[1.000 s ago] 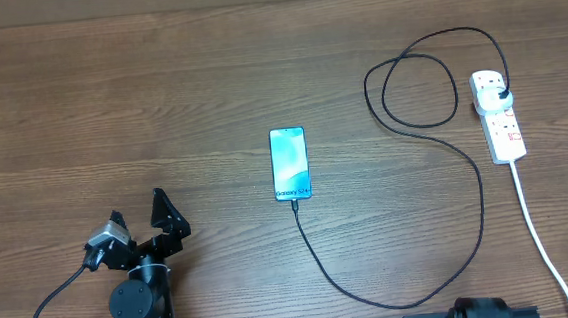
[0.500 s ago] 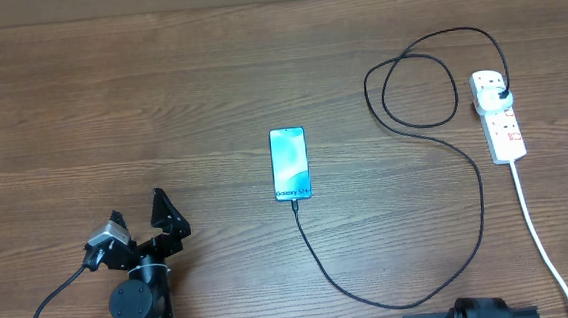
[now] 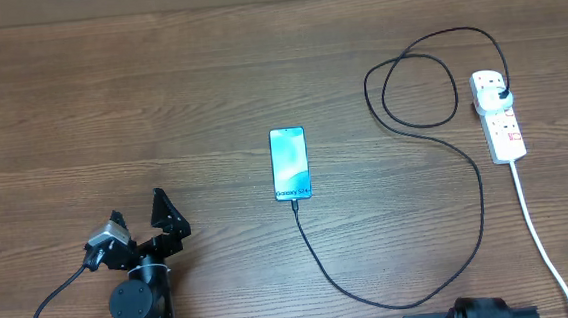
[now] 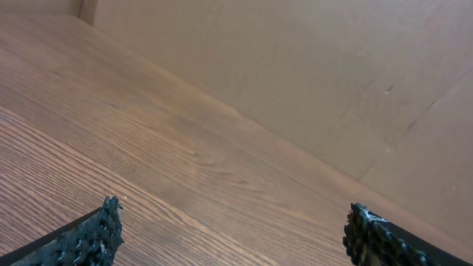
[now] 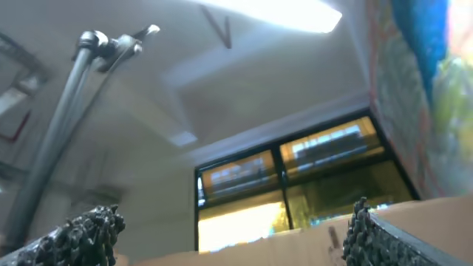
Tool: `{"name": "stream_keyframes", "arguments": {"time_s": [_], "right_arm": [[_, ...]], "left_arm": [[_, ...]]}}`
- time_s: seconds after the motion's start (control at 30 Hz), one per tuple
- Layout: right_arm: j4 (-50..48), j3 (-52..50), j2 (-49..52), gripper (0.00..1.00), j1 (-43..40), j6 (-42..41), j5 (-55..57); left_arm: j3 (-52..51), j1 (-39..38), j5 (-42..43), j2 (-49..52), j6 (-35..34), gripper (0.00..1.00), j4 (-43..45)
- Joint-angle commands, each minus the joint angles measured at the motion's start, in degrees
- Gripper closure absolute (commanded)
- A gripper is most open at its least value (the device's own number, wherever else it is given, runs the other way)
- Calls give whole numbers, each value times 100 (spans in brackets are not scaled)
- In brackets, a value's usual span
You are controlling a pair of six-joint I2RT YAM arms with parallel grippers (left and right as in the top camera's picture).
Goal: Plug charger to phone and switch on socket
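Note:
The phone (image 3: 289, 164) lies flat mid-table, its screen lit teal. The charger (image 3: 404, 301), a thin black cable, meets the phone's near end with its connector tip. It curves right, loops, and ends in a black plug seated in the far end of the white socket (image 3: 502, 129). My left gripper (image 3: 140, 215) is at the near left, well away from the phone. In the left wrist view that gripper (image 4: 236, 236) is open over bare wood. My right gripper (image 5: 233, 233) is open, points up at a ceiling and window, and holds nothing.
The socket's thick white cord (image 3: 540, 236) runs down to the table's near right edge. Only the right arm's base (image 3: 480, 314) shows in the overhead view, at the bottom edge. A cardboard wall (image 4: 295, 66) borders the table's far side.

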State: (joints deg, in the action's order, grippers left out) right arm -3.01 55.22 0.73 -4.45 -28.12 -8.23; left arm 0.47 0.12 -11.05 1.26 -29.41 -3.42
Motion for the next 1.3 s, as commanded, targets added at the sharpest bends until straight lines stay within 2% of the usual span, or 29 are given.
{"name": "stream_keyframes", "arguments": {"time_s": [0.0, 0.43, 0.7, 0.97, 1.27], "right_arm": [[-50, -778, -26, 0, 15, -17, 605], [-70, -3303, 74, 0, 15, -15, 953], [-258, -4444, 96, 0, 15, -11, 1191], [-170, -5088, 96, 0, 15, -11, 1314], [953, -5136, 96, 0, 15, -15, 1329]], "left_arm": [[-20, 28, 59, 2, 157, 0, 2], [-20, 28, 59, 2, 157, 0, 2], [-20, 28, 59, 2, 157, 0, 2], [-20, 28, 59, 2, 157, 0, 2], [-17, 28, 59, 2, 157, 0, 2]]}}
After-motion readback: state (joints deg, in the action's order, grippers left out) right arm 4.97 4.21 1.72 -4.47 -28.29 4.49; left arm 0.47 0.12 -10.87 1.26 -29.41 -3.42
